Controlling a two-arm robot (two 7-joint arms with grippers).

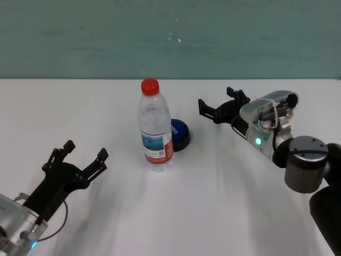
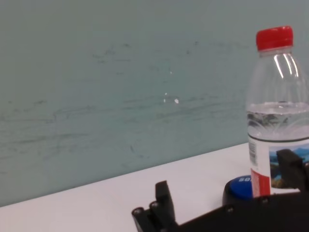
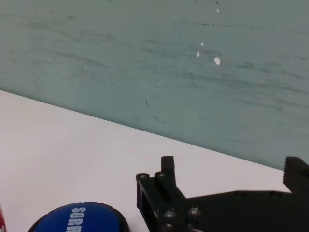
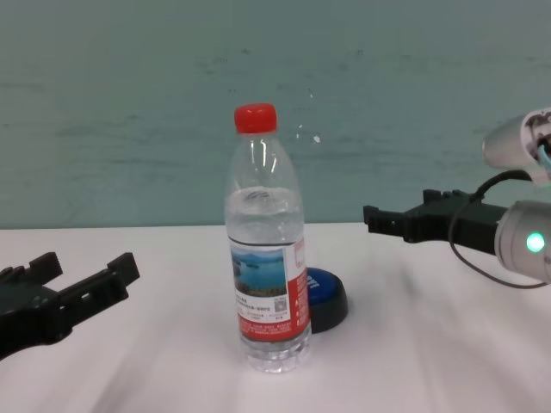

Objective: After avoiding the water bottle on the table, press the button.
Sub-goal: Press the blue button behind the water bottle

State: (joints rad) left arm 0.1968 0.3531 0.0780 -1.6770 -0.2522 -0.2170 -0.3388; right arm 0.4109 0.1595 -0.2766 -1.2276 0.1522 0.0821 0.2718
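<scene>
1. Water bottle (image 1: 155,128) stands upright mid-table (image 1: 213,202); the button (image 1: 179,134) sits just behind it, to its right.
2. Right gripper (image 1: 219,105), fingers apart, hangs right of the button, above the surface.
3. Left gripper (image 1: 80,156), fingers apart, sits at near left.

blue domed round push button on a black base (image 3: 77,218): white capitals "SOR…", cut off by the picture edge | tall clear plastic water bottle with a red screw cap (image 4: 267,258): lake-picture label with small print and a square code, too small to read
</scene>
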